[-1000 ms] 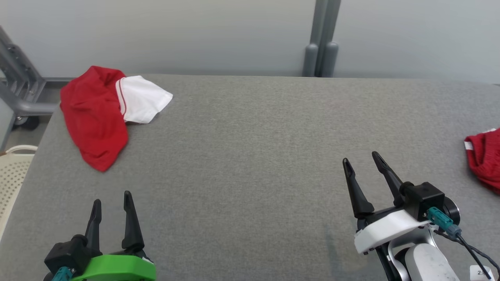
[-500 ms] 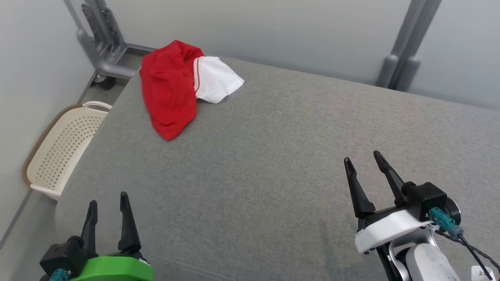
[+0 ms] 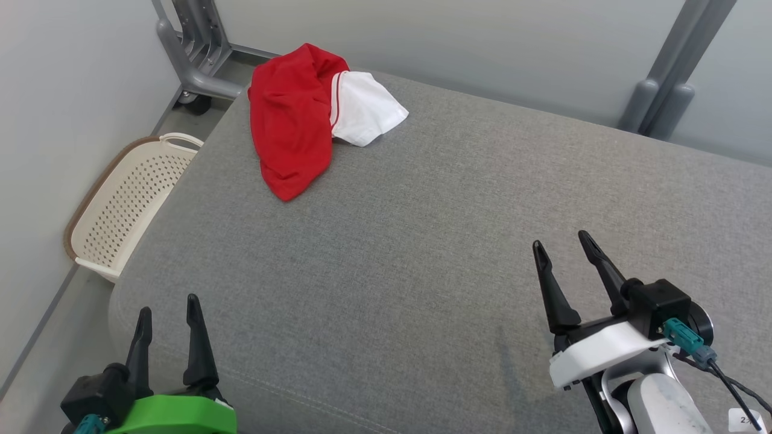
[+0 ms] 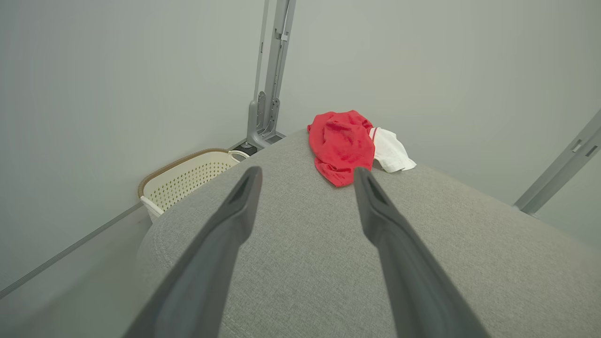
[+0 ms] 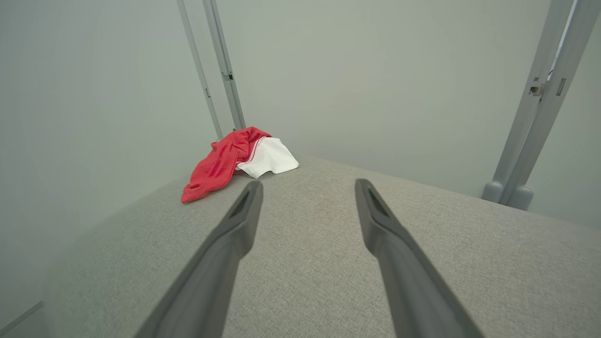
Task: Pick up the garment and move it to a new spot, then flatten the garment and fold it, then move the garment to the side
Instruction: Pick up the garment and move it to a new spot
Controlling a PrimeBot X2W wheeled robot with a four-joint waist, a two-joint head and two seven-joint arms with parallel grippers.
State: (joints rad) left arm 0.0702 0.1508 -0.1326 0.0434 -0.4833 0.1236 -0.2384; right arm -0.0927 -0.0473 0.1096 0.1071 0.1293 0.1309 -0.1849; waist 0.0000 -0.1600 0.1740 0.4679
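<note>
Left gripper (image 3: 168, 304), lower left of the head view: jaws stood wide, empty; right gripper (image 3: 560, 239), lower right: likewise spread and empty. The garment (image 3: 298, 120), red with a white part, lay crumpled at the upper left of the grey surface (image 3: 434, 241), well apart from both, up-frame of the left gripper and nearer that arm, long axis running roughly top to bottom of frame. Whether it overhung the far edge could not be told.

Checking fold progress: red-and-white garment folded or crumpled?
Crumpled. The garment lies bunched, wrinkled, edges uneven, at a far corner of the grey surface.
</note>
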